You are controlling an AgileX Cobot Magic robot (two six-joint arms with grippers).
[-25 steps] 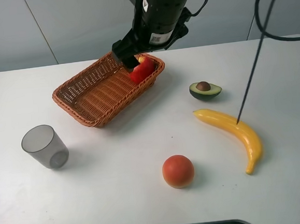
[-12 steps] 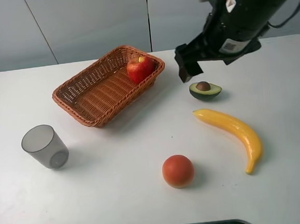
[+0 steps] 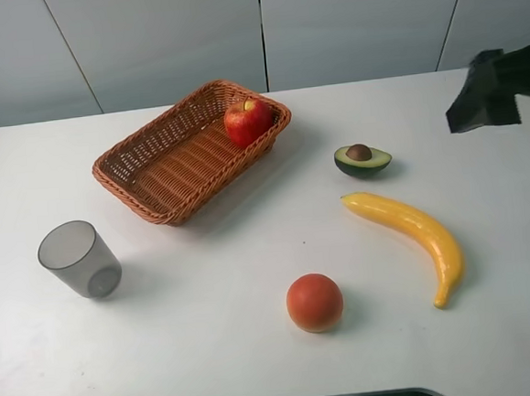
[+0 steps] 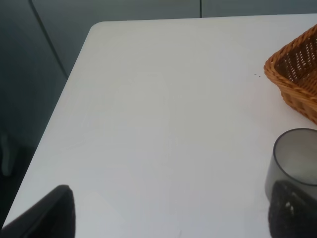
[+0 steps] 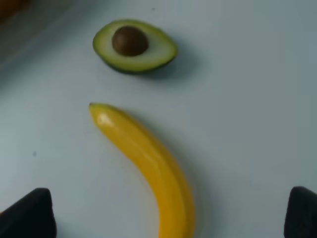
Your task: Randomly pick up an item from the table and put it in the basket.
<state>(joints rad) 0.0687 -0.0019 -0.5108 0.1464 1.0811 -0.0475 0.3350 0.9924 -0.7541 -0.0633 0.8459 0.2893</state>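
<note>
Right tool withdrawn to table's right edge, spread apart; left tool likewise; apple stem-up in basket.

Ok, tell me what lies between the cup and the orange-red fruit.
Nothing: only bare table runs between the cup and the orange-red fruit, as the exterior high view shows.

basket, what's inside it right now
One red apple rests in the wicker basket, against its far right corner. The rest of the woven floor shows bare; the patch under the apple is covered.
</note>
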